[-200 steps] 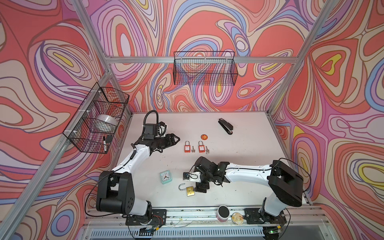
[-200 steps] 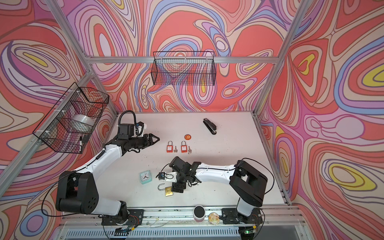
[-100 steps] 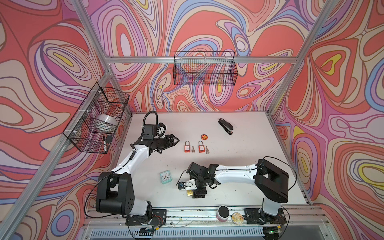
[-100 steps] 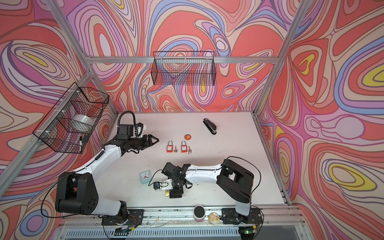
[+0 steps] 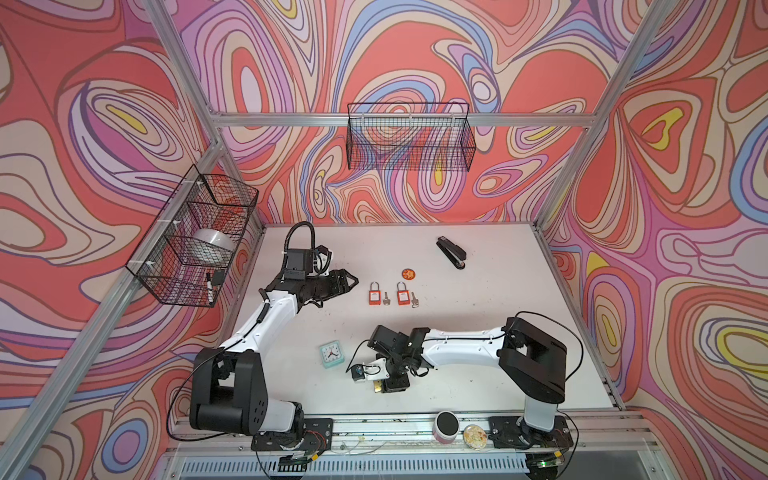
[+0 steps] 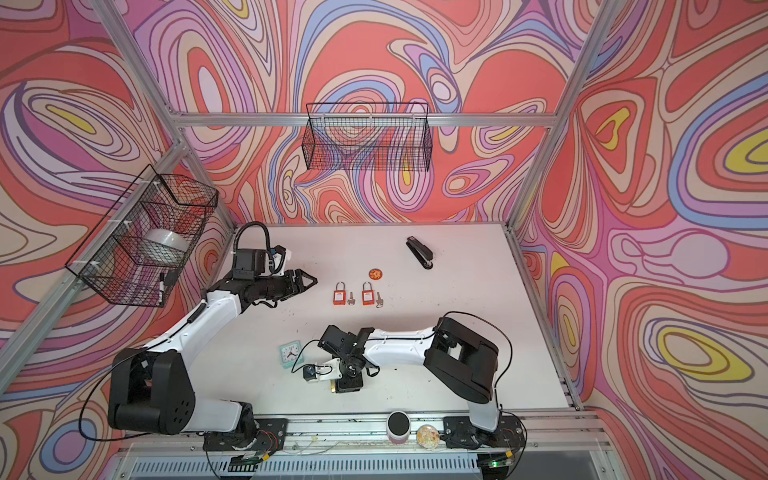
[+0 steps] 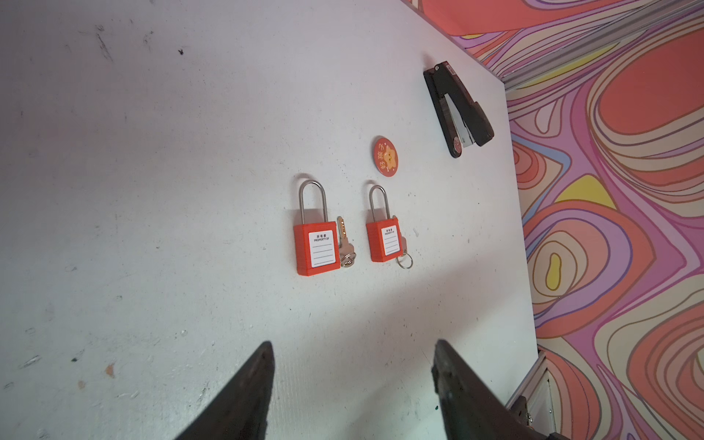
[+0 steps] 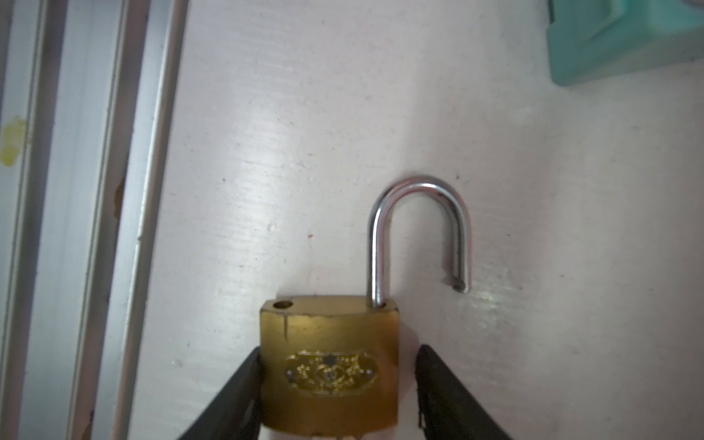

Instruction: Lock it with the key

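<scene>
A brass padlock (image 8: 329, 362) lies flat near the table's front edge, its steel shackle (image 8: 419, 228) sprung open. My right gripper (image 8: 339, 350) straddles the lock's body: one finger touches a side, and a thin gap shows at the other. In both top views the right gripper (image 5: 392, 384) hides most of the padlock (image 5: 378, 387). Two red padlocks (image 5: 375, 295) (image 5: 402, 294) lie mid-table, a key (image 7: 344, 244) beside one and another key (image 7: 404, 255) beside the other. My left gripper (image 7: 353, 343) hovers open and empty, short of them.
A mint clock (image 5: 331, 354) sits just left of the right gripper. A black stapler (image 5: 451, 252) and a round red badge (image 5: 409, 273) lie farther back. The aluminium front rail (image 8: 76, 190) runs close beside the brass padlock. A cup (image 5: 446, 424) stands on that rail.
My right gripper has swung toward the front of the table onto the brass padlock, and its jaws have narrowed around the body. The left arm has stayed still.
</scene>
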Available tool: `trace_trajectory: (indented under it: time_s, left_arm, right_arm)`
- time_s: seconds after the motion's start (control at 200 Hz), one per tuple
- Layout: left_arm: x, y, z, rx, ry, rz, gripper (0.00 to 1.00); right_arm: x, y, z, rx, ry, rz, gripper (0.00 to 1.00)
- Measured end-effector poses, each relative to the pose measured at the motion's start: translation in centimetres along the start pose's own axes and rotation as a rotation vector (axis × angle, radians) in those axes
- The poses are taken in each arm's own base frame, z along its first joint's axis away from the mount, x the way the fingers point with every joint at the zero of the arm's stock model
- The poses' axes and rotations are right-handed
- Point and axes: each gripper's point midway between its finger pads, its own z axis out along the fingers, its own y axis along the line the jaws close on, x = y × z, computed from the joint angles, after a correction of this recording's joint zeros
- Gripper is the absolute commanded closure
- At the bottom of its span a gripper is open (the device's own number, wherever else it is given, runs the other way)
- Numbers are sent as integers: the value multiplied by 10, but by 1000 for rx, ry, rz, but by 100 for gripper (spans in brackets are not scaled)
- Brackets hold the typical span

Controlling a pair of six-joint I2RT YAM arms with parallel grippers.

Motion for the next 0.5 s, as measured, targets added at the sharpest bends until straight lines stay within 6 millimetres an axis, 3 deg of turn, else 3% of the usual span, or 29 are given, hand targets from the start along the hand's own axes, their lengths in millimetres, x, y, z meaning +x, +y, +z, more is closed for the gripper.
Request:
trace_trajectory:
  time_s: [0.06,0.325,0.501]
  left_arm:
    - [0,0,0,0,-1,0,32]
    - [1,0,-1,-1,2,-1,32]
    - [1,-1,-2,1,1,0,32]
  right_arm:
    - [-1,0,0,0,1,4,62]
    - [1,-3,-2,19,-17,38,64]
    - [28,-27,-24,75,-49,179,64]
